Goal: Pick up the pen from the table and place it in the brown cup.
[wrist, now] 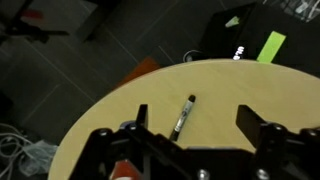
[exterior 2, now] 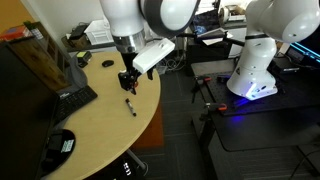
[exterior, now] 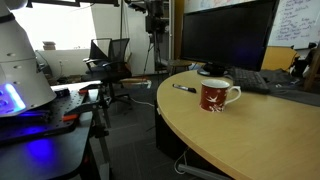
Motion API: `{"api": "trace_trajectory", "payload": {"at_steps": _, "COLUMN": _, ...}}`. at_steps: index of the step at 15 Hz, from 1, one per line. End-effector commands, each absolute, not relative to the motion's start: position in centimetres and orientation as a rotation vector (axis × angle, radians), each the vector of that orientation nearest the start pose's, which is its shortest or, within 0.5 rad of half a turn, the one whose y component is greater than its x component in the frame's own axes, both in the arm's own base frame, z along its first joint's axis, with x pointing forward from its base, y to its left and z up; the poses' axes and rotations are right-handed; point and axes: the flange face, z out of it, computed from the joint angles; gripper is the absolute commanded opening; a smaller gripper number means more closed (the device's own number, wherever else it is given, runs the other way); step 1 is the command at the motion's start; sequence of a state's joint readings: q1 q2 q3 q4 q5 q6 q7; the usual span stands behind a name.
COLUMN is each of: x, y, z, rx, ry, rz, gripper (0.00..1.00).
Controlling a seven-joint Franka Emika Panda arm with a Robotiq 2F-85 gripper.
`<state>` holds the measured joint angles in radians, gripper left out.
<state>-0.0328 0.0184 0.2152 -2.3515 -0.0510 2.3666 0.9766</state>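
The pen (exterior: 183,88) lies flat on the light-wood table (exterior: 260,140), a little way from the brown cup (exterior: 218,95), which stands upright with its white handle showing. In an exterior view my gripper (exterior 2: 127,84) hangs above the table (exterior 2: 100,135), with the pen (exterior 2: 131,106) on the wood just past it. The cup is hidden behind the gripper there. In the wrist view the pen (wrist: 184,115) lies between and beyond the two spread fingers of my gripper (wrist: 195,125), which is open and empty. A reddish patch at the bottom left may be the cup.
A large monitor (exterior: 225,35) and keyboard (exterior: 262,80) stand on the table behind the cup; they also show in an exterior view (exterior 2: 30,70). The rounded table edge (wrist: 110,100) drops to dark floor. A black bench with blue light (exterior: 40,125) and an office chair (exterior: 115,60) stand nearby.
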Motion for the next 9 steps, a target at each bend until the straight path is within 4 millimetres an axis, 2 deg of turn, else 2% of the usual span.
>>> {"api": "trace_trajectory", "payload": {"at_steps": 1, "x": 54.0, "y": 7.7, "z": 27.5, "rx": -2.814, "ry": 1.454, "rz": 0.070, "gripper": 1.00}}
{"api": "trace_trajectory", "payload": {"at_steps": 4, "x": 57.3, "y": 6.3, "z": 24.2, "rx": -2.665, "ry": 1.655, "rz": 0.149, "gripper": 1.00}}
{"api": "trace_trajectory", "payload": {"at_steps": 7, "x": 60.0, "y": 5.7, "z": 21.7, "rx": -2.589, "ry": 1.673, "rz": 0.163, "gripper": 1.00}}
{"api": "trace_trajectory", "payload": {"at_steps": 9, "x": 61.1, "y": 5.4, "z": 20.8, "rx": -2.581, "ry": 1.653, "rz": 0.138, "gripper": 1.00}}
